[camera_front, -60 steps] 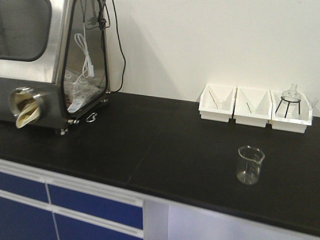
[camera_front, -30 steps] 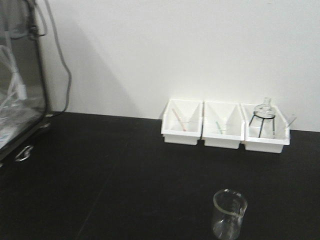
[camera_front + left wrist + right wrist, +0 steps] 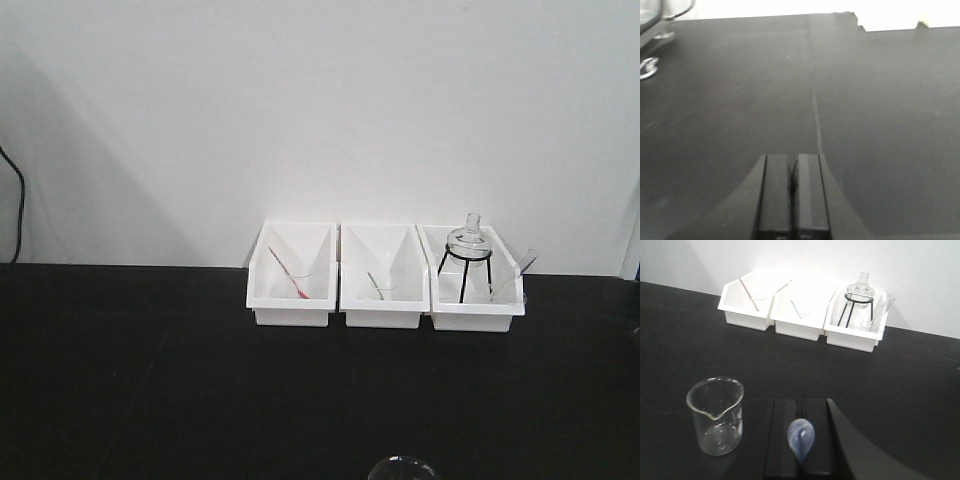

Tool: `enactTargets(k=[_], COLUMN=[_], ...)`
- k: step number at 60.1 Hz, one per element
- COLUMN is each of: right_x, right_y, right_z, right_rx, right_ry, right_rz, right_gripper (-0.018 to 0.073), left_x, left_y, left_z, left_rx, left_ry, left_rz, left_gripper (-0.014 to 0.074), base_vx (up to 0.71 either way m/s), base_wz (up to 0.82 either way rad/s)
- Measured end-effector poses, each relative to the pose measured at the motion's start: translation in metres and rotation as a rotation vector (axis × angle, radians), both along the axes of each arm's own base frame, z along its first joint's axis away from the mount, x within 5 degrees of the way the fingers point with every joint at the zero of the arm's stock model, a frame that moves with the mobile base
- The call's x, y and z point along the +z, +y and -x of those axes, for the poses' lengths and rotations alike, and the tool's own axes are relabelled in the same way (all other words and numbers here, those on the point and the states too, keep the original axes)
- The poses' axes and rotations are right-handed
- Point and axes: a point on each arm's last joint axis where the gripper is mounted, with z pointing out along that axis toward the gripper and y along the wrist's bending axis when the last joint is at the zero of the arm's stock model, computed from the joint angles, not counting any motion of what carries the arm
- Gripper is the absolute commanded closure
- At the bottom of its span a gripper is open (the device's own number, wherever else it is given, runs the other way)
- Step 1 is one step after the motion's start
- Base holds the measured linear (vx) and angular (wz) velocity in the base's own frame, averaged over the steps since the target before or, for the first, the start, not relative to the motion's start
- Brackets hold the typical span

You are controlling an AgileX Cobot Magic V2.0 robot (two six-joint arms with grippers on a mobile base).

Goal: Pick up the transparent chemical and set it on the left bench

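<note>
Item 1. Black counter [image 3: 120, 380], matte, set against a white wall.

Item 2. Three white plastic bins in a row at the back of the counter, touching the wall.
- Left bin [image 3: 290, 312]: a small glass beaker with a red stick [image 3: 285, 272] leaning in it.
- Middle bin [image 3: 383, 318]: a small glass beaker with a green stick [image 3: 376, 285].
- Right bin [image 3: 475, 318]: a clear round glass flask [image 3: 466, 240] on a black wire tripod.

Item 3. Small clear glass beaker [image 3: 505, 290] with a clear pale dropper [image 3: 524, 262] leaning in it. It stands in the right bin, at that bin's right end, just beside the tripod. Neither gripper touches it.

Item 4. Large empty clear glass beaker with a pouring spout [image 3: 716, 417], upright on the counter. It is well in front of the bins and near the right gripper.

Item 5. Left gripper [image 3: 792, 170]: clenched, fingers nearly touching, nothing between them, low over bare counter.

Item 6. Right gripper [image 3: 801, 410]: fingers pressed together with no gap showing. A pale bluish-white drop-shaped blob [image 3: 801, 439] lies over the seam. What it is cannot be told.
</note>
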Motion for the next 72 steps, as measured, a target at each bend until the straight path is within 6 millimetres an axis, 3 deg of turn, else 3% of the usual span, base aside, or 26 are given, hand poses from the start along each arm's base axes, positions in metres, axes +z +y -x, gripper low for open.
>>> enactTargets(k=[55, 64, 72], right_x=[0.0, 0.006, 0.015], right_y=[0.001, 0.002, -0.001], right_z=[0.0, -0.003, -0.021], right_rx=[0.003, -0.004, -0.063], right_ry=[0.001, -0.044, -0.099], right_rz=[-0.015, -0.114, -0.253], right_gripper=[0.0561, 0.0561, 0.0559], left_x=[0.0, 0.0, 0.0], left_y=[0.0, 0.0, 0.0], left_z=[0.0, 0.0, 0.0], left_rx=[0.0, 0.0, 0.0], left_ry=[0.0, 0.0, 0.0], left_rz=[0.0, 0.0, 0.0], left_gripper=[0.06, 0.06, 0.06], base_vx=[0.05, 0.0, 0.0], base_wz=[-0.06, 0.0, 0.0])
